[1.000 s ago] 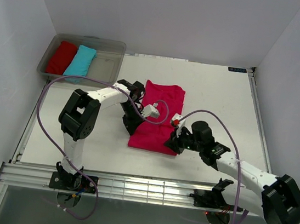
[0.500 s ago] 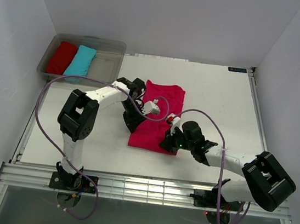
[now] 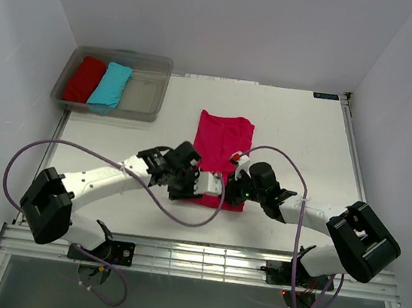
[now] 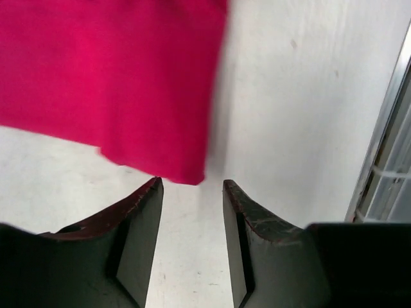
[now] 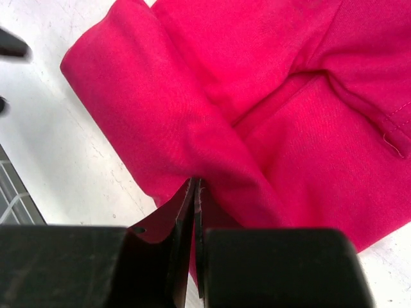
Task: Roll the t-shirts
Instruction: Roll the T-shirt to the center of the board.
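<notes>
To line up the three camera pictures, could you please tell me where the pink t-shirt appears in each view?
Top external: pink t-shirt at the centre of the white table.
Left wrist: pink t-shirt upper left, its corner near mid-frame.
Right wrist: pink t-shirt fills most of the frame.
Shared landmark: the white table beneath it.

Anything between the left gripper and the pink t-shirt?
Only bare white table: the open left gripper sits just short of a corner of the pink t-shirt, per the left wrist view.
</notes>
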